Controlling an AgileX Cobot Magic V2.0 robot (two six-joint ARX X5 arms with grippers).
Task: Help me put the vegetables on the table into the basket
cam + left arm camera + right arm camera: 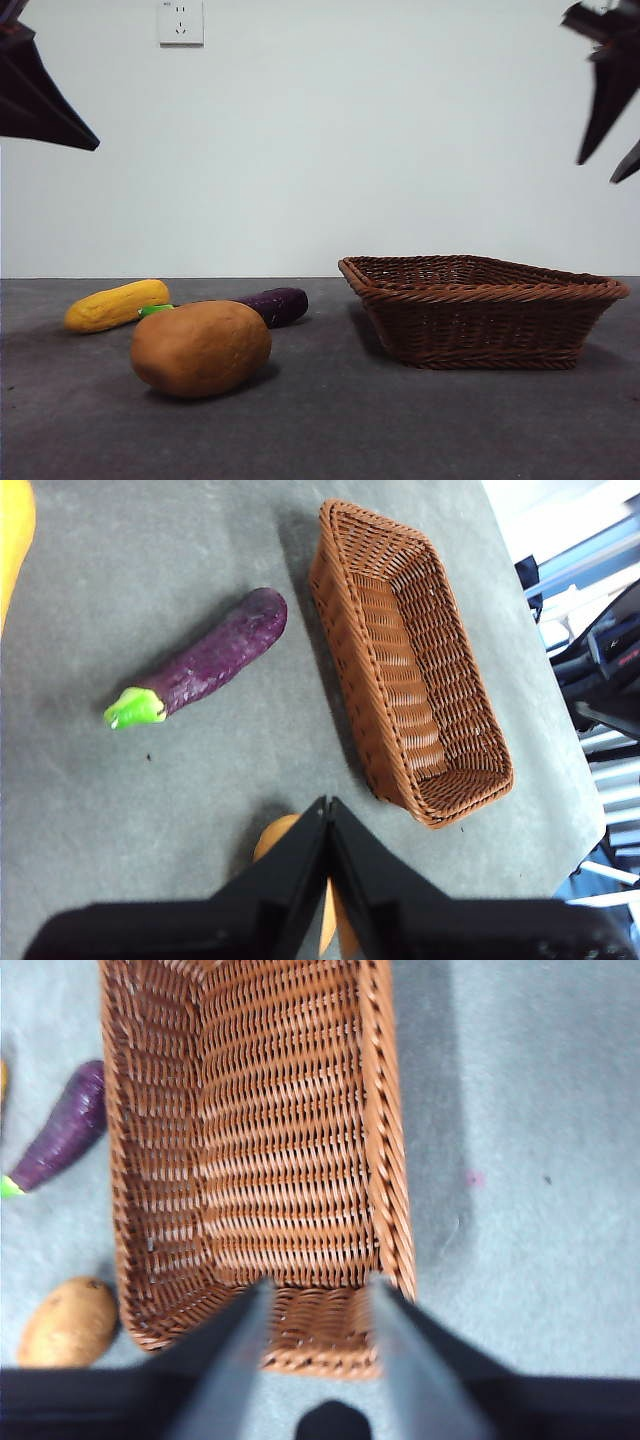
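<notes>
Three vegetables lie on the dark grey table [400, 420]: a yellow corn cob [115, 305] at the left, an orange-brown potato [200, 347] in front, and a purple eggplant [272, 305] with a green stem behind it. To their right stands the brown wicker basket [480, 325], with nothing in it. My left gripper [327, 808] hangs shut high above the potato [283, 838], with the eggplant [205, 660] and the basket [345, 630] beyond it. My right gripper [320, 1295] hovers open over the near end of the basket [385, 1160], and it holds nothing.
Both arms show only as black tips at the top corners of the front view, one at the left [45, 105] and one at the right [608, 95]. A white wall with a socket [180, 22] stands behind the table. Past the basket's far end, the table's edge [545, 730] shows.
</notes>
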